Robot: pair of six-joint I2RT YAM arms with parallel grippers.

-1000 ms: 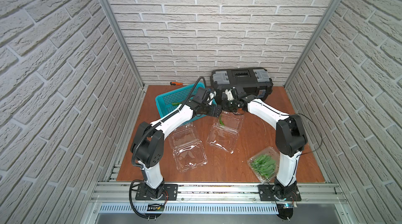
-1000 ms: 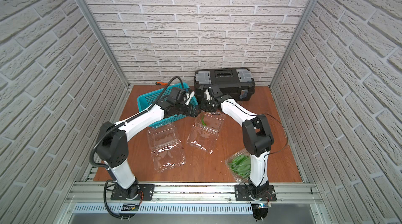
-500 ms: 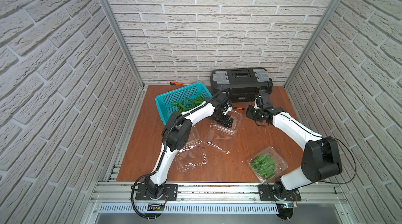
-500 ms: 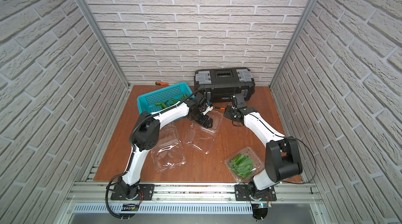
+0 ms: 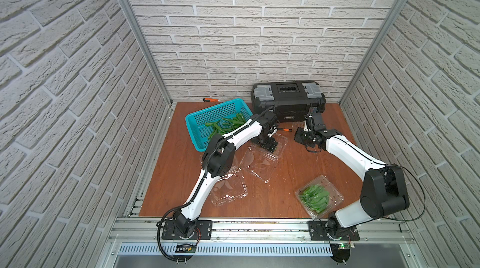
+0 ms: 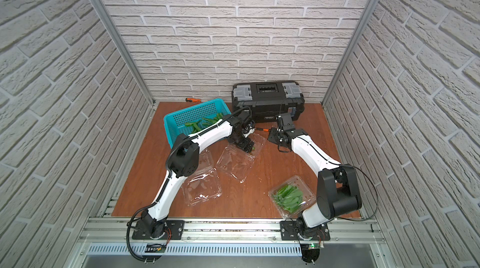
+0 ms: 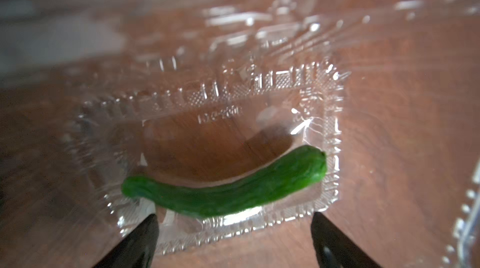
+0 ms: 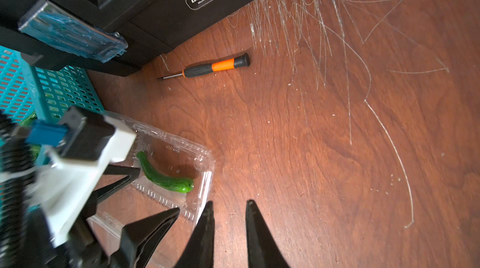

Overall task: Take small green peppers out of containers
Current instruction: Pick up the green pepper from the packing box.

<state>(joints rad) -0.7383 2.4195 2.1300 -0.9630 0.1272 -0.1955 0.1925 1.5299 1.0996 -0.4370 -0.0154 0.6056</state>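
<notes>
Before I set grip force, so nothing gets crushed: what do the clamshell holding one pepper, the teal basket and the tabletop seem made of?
Clamshell: thin clear plastic, glossy; wood shows through, ribbed rim glints.
Teal basket: moulded plastic, likely rigid, with a perforated grid.
Tabletop: wood or wood-look laminate, can't tell which; brown grain, pale scratches.

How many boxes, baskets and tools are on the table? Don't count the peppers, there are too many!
clear containers: 3
teal basket: 1
black toolbox: 1
screwdrivers: 2
Total: 7
</notes>
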